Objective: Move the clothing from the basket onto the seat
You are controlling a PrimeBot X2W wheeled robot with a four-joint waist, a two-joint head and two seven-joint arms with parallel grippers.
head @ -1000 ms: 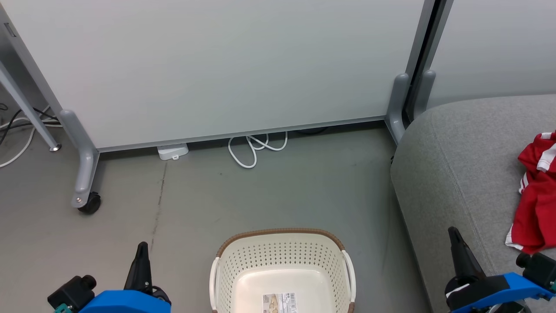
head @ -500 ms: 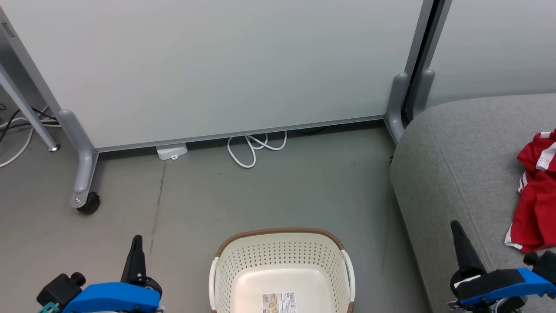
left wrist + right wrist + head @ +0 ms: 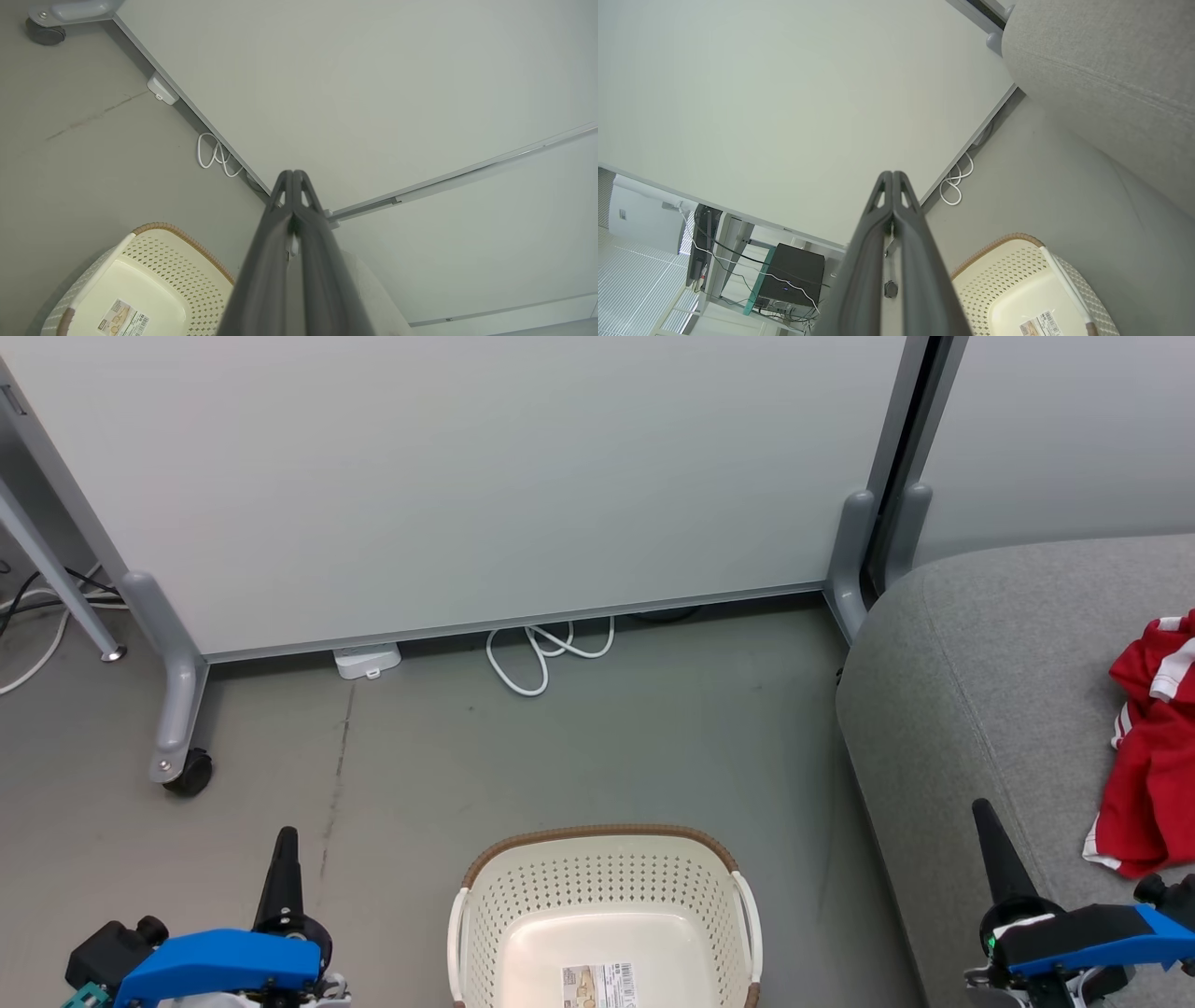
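Clothing (image 3: 1153,756) is lying on the seat (image 3: 971,691), its long axis running away from the robot; left gripper (image 3: 284,838) and right gripper (image 3: 981,810) are hovering, jaws clenched on nothing.

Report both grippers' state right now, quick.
Left gripper: shut, holding nothing.
Right gripper: shut, holding nothing.

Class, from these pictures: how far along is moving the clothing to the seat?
Done: red clothing lies on the seat; the basket shows only a label inside. In hand: nothing; left gripper and right gripper shut, empty. Left: seemingly nothing, though the basket's near end is cropped.
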